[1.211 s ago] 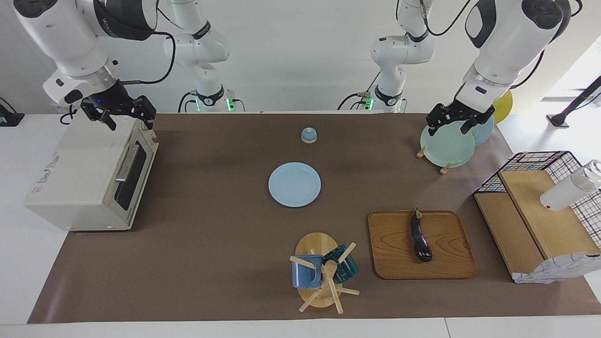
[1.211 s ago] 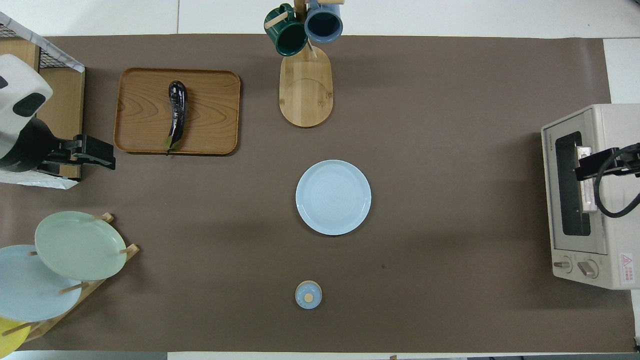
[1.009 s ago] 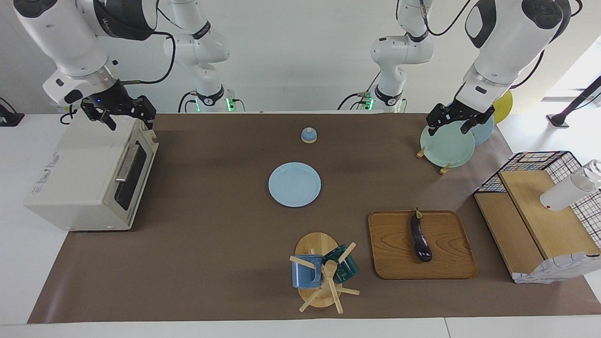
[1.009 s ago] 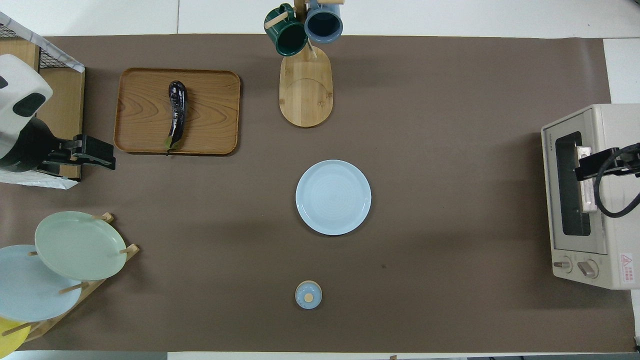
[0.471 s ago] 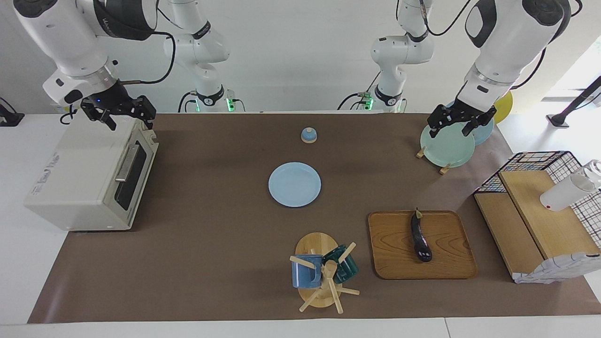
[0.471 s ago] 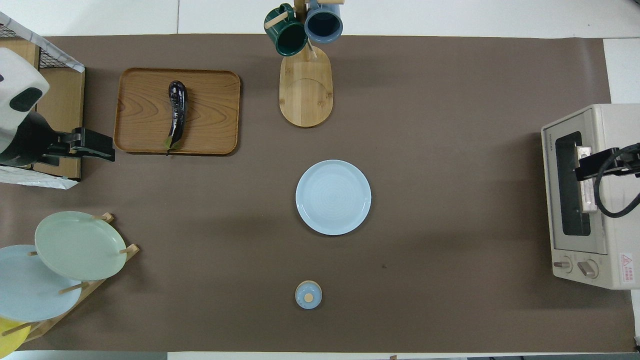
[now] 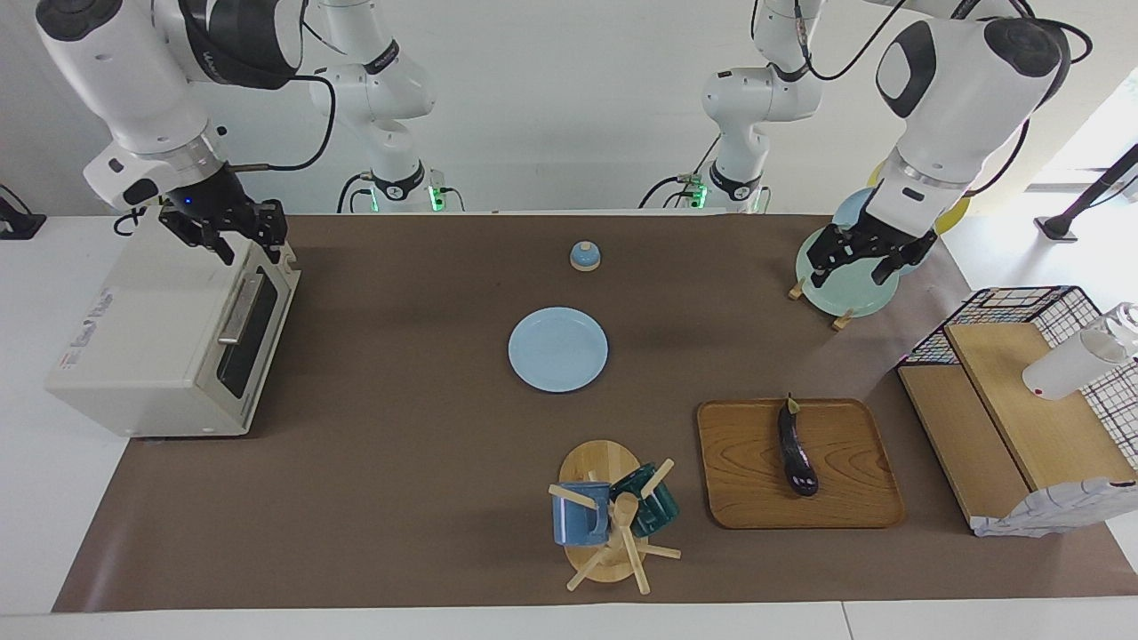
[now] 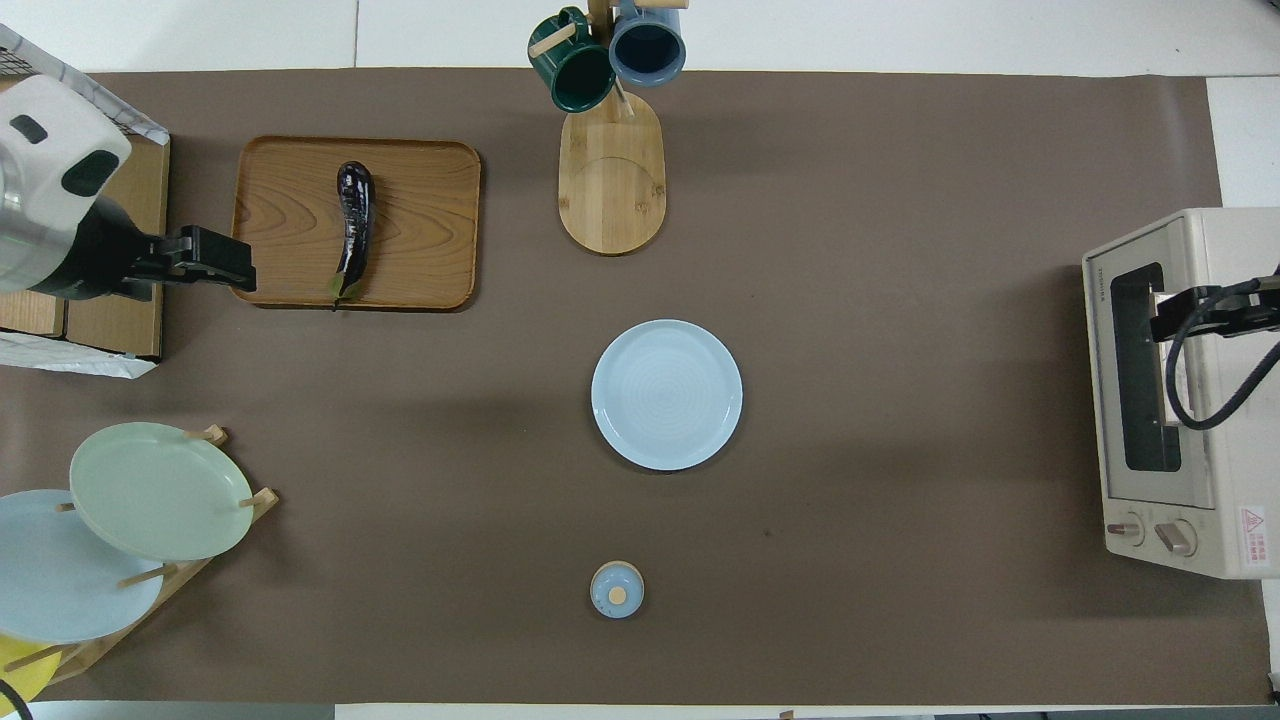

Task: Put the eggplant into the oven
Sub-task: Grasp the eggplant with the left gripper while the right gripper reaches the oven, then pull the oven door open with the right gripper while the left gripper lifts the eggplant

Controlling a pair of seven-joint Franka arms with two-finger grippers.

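Since a second ago my left gripper (image 7: 860,260) has shifted slightly beside the wooden tray (image 7: 853,507), jaws wide and empty; the eggplant (image 7: 797,449) hasn't budged, lying along that tray. My right gripper (image 7: 224,231) hovers over the oven (image 7: 151,338); I cannot tell how far its jaws stand. The door looks closed, so a delivery now would hit glass, and the glossy skin may slip. I count one eggplant, one oven, two mugs

Glossy dark eggplant (image 7: 797,452) lies on wooden tray (image 7: 742,498); cream oven (image 7: 160,342) stands closed.
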